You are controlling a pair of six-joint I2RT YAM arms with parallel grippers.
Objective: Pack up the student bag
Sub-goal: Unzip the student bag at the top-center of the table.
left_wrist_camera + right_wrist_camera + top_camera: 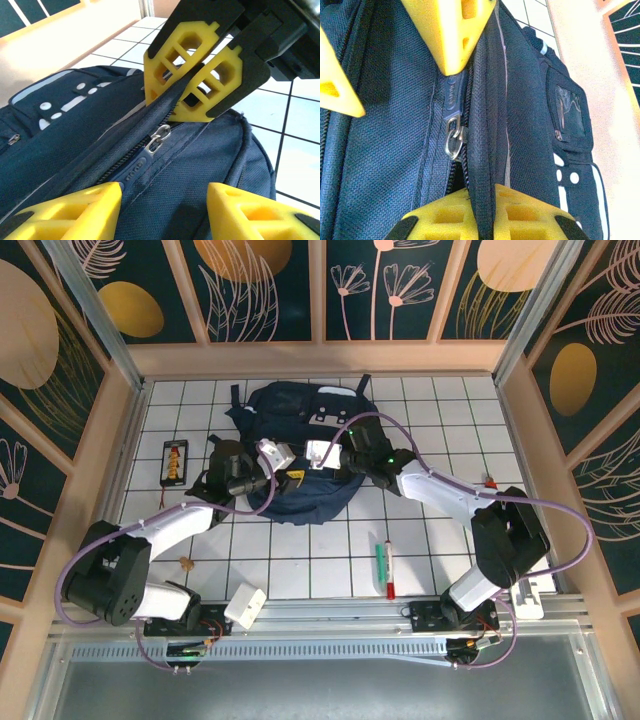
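The student bag (300,425), a navy-blue backpack, lies at the back middle of the tiled table. Both grippers meet over its near side. My left gripper (290,476) (165,207) hovers open over the bag's fabric, and one yellow finger (70,210) touches the end of the blue zipper pull (131,167). My right gripper (310,466) (485,215) is shut on the fold of fabric along the zipper edge, just beyond the metal slider (454,140). The zipper teeth part slightly beside that slider. The inside of the bag is hidden.
A green marker (380,563) and a red marker (390,575) lie near the right arm. A small black case (175,462) sits at the left and a white box (245,605) by the left base. Wooden walls (120,440) close in the table.
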